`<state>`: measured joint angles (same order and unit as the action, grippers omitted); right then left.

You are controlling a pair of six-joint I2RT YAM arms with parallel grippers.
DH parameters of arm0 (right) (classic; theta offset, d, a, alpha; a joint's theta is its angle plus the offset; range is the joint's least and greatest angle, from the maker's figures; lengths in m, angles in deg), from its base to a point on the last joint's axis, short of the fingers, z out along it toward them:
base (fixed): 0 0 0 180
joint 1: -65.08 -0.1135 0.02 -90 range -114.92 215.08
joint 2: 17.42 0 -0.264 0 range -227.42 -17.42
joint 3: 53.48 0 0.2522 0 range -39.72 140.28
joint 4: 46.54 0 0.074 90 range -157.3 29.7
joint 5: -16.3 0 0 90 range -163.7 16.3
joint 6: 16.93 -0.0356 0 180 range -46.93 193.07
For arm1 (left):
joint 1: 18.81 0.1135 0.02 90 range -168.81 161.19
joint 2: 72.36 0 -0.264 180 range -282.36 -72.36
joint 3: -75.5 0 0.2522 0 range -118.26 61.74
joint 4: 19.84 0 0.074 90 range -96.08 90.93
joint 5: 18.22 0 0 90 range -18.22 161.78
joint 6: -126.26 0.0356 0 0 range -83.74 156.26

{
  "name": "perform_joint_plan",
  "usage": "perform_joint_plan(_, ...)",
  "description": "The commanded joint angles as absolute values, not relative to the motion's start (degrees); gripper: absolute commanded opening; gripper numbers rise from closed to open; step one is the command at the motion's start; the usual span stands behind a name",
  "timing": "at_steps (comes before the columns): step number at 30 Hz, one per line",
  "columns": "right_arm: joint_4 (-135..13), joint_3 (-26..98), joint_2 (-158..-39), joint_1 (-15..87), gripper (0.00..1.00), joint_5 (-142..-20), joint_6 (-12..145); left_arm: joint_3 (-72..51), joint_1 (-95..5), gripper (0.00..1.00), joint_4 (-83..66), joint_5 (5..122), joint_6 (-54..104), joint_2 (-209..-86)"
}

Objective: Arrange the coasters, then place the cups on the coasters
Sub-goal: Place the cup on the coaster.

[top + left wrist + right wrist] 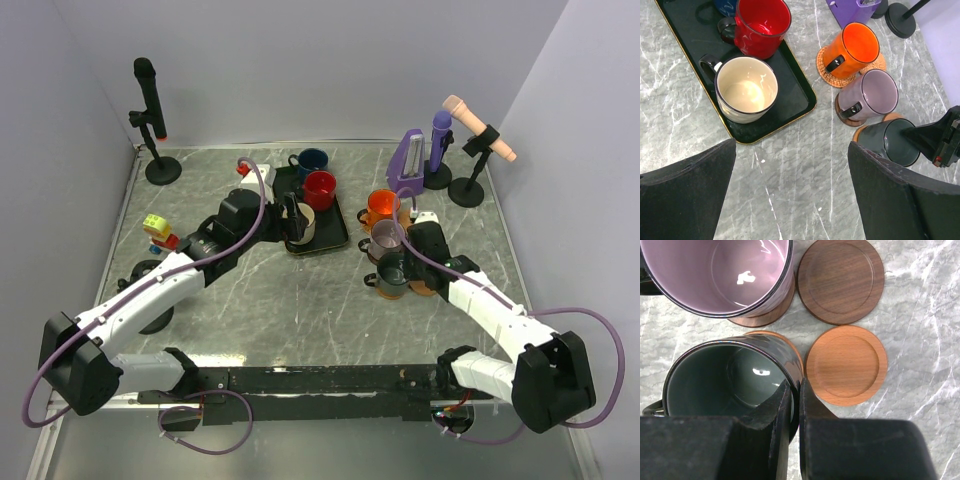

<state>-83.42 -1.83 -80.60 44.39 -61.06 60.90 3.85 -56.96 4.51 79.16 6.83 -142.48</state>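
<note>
Left gripper [791, 146], jaws wide apart and empty, above grey marble table [805, 170]; black rectangular tray [795, 97] carrying cream mug [745, 90], red mug [762, 22] and navy blue mug [312, 160]; orange mug [852, 47] on woven tan coaster [824, 70]; mauve-grey mug [872, 95] on brown coaster [765, 317]; dark grey-green mug [725, 380] on orange-tan coaster [785, 337], its wall pinched by right gripper [796, 385]; just beside it, bare dark brown wooden coaster [841, 280] and bare light orange wooden coaster [846, 365].
</note>
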Motion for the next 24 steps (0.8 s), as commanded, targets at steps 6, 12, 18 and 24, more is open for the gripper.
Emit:
perform_joint_plan(6,-81.6,0.9,-84.0,45.2,0.00,-60.6,61.6,1.6,-56.6,0.97,2.0,78.2,7.5,-142.5)
perform_joint_plan(12,-81.3,0.5,-83.1,45.3,0.05,-60.3,61.8,1.7,-56.6,0.97,2.0,78.3,7.6,-142.4)
perform_joint_plan(18,-81.6,0.4,-83.2,45.3,0.14,-59.8,62.0,1.6,-56.6,0.97,1.7,77.9,7.7,-142.5)
perform_joint_plan(24,-81.6,0.6,-83.3,45.3,0.28,-60.1,62.1,1.6,-56.5,0.97,1.7,77.8,7.7,-142.6)
